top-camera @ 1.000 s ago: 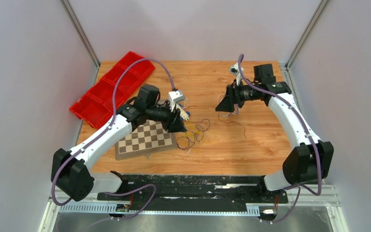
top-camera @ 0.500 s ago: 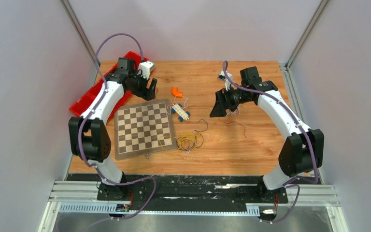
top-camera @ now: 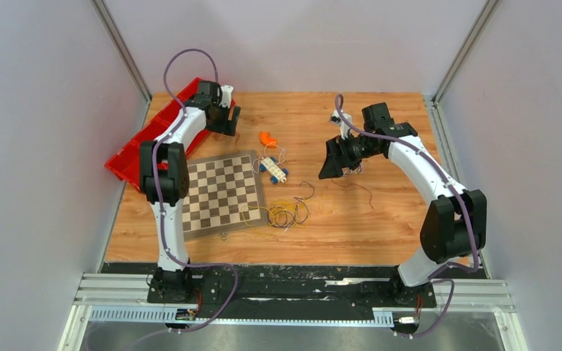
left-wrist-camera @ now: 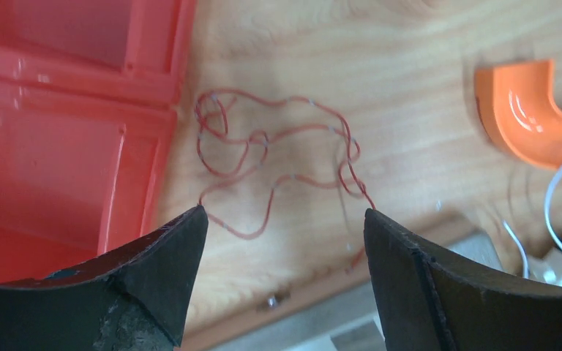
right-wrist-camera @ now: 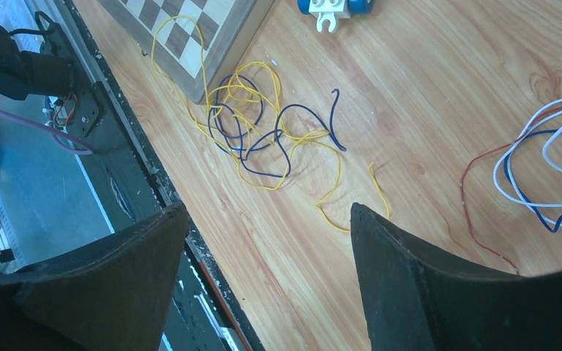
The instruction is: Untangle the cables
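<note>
A tangle of thin yellow and dark blue cables [top-camera: 285,212] lies on the wood by the chessboard's right corner; it also shows in the right wrist view [right-wrist-camera: 256,124]. A loose thin red cable [left-wrist-camera: 278,139] lies curled on the wood beside the red bin. White, blue and red strands [right-wrist-camera: 541,175] lie under my right gripper, and a dark red strand [top-camera: 362,189] trails towards the near side. My left gripper [top-camera: 228,126] [left-wrist-camera: 285,219] is open and empty above the red cable. My right gripper [top-camera: 329,164] [right-wrist-camera: 267,219] is open and empty above the table.
A chessboard [top-camera: 219,194] lies left of centre. A red divided bin [top-camera: 135,150] [left-wrist-camera: 58,131] lies along the left edge. An orange pipe elbow [top-camera: 266,139] [left-wrist-camera: 527,110] and a white-and-blue toy block [top-camera: 273,169] [right-wrist-camera: 333,7] sit between the arms.
My left arm has swung from over the chessboard and the yellow tangle to the far left by the red bin. My right gripper has shifted slightly left.
</note>
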Robot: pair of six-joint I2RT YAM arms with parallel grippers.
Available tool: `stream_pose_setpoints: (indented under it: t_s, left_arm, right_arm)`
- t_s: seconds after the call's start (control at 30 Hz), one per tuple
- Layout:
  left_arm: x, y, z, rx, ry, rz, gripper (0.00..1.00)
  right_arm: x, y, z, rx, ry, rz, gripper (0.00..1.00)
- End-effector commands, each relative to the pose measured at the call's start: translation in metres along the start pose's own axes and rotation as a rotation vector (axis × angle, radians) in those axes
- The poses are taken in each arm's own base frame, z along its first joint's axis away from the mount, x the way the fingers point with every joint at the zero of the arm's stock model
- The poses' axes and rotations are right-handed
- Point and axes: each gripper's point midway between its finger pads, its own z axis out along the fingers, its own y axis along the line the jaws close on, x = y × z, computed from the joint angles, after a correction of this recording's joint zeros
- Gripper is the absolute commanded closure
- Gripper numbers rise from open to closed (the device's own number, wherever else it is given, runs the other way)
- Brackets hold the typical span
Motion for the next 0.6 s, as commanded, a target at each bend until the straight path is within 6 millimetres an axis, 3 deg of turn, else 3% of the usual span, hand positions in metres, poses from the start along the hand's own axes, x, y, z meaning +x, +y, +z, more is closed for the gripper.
stream_pose_setpoints:
  t_s: [0.0, 0.03, 0.07, 0.1, 0.2, 0.43, 0.57]
  left_arm:
    - [-0.026, 0.01, 0.017, -0.026, -0.057, -0.033, 0.13]
    - [-0.019, 0.009, 0.029, -0.016, -0.024, -0.038, 0.12]
    - [-0.03, 0.009, 0.025, -0.003, -0.026, -0.053, 0.12]
    - [-0.025, 0.008, 0.035, 0.011, -0.004, -0.065, 0.13]
    - [-0.028, 0.004, 0.037, 0.063, 0.014, -0.115, 0.14]
    - [0.006, 0.006, 0.047, 0.064, 0.143, -0.197, 0.16]
    - [0.021, 0.002, 0.046, 0.093, 0.18, -0.222, 0.28]
  right_arm:
    - [-0.002, -0.007, 0.004, 0.011, 0.0, -0.009, 0.21]
    - [-0.002, -0.008, 0.005, 0.011, 0.002, -0.008, 0.21]
    - [-0.003, -0.009, 0.005, 0.013, 0.003, -0.007, 0.21]
    - [-0.004, -0.011, 0.006, 0.017, 0.004, -0.007, 0.21]
    - [-0.01, -0.013, 0.005, 0.022, -0.001, -0.011, 0.21]
    - [-0.005, -0.014, 0.008, 0.014, 0.01, 0.004, 0.21]
    - [-0.008, -0.012, 0.005, 0.02, 0.004, -0.004, 0.21]
